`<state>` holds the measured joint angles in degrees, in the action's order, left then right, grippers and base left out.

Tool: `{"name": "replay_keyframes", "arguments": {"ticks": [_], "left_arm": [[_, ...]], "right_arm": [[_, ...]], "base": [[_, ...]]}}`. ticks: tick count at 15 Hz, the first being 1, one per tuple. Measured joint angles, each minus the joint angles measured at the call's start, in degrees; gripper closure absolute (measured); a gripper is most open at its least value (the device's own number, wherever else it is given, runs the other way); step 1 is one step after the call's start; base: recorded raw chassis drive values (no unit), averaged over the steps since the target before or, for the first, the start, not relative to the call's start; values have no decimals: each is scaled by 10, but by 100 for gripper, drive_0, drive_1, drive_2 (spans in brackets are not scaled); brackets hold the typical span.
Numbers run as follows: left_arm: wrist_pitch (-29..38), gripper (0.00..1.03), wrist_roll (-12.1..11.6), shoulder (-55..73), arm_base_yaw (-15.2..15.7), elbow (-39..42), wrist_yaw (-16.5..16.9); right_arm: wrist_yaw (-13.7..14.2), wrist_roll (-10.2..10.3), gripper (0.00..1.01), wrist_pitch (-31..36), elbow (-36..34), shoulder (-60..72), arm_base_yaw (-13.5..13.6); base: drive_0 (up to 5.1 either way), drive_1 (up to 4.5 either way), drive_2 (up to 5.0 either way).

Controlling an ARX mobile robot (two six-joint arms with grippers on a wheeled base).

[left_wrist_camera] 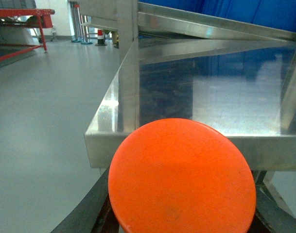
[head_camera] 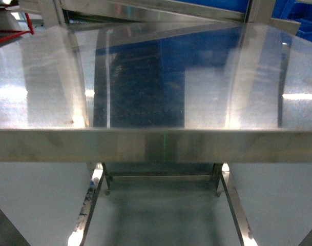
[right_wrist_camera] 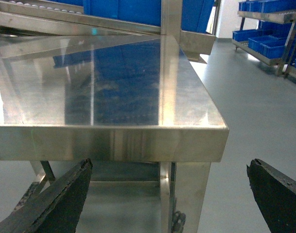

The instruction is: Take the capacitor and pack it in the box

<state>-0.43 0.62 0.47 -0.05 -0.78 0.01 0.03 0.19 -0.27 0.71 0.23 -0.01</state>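
Note:
An orange round-faced capacitor (left_wrist_camera: 182,174) fills the lower middle of the left wrist view, seen end-on. My left gripper (left_wrist_camera: 182,216) is shut on it, with dark fingers (left_wrist_camera: 96,213) showing on either side. It hangs just in front of the corner of the steel table (left_wrist_camera: 211,97). In the right wrist view my right gripper (right_wrist_camera: 169,165) stands open and empty, below the table's front right corner (right_wrist_camera: 206,126). The box is out of view. Neither gripper shows in the head view.
The steel table (head_camera: 156,82) has a raised front lip (head_camera: 156,146) and upright posts (right_wrist_camera: 170,19). Blue bins (right_wrist_camera: 123,9) stand behind it, more blue bins (right_wrist_camera: 267,41) on a rack at the right. Grey floor (left_wrist_camera: 41,121) lies to the left.

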Motion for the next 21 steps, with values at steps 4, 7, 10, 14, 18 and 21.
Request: {"name": "replay_keyframes", "arguments": {"ticks": [4, 7, 10, 14, 18, 21], "left_arm": [[0, 59, 0, 0, 0, 0, 0], [1, 59, 0, 0, 0, 0, 0], [0, 59, 0, 0, 0, 0, -1], [0, 59, 0, 0, 0, 0, -1], [0, 59, 0, 0, 0, 0, 0], [0, 59, 0, 0, 0, 0, 0]], "right_arm": [[0, 0, 3, 0, 0, 0, 0], [0, 0, 3, 0, 0, 0, 0], [-1, -1, 3, 0, 0, 0, 0], [-1, -1, 3, 0, 0, 0, 0], [0, 0, 3, 0, 0, 0, 0], [0, 0, 3, 0, 0, 0, 0]], "base": [[0, 0, 0], [0, 0, 0], [0, 0, 0], [0, 0, 0], [0, 0, 0], [0, 0, 0]]}}
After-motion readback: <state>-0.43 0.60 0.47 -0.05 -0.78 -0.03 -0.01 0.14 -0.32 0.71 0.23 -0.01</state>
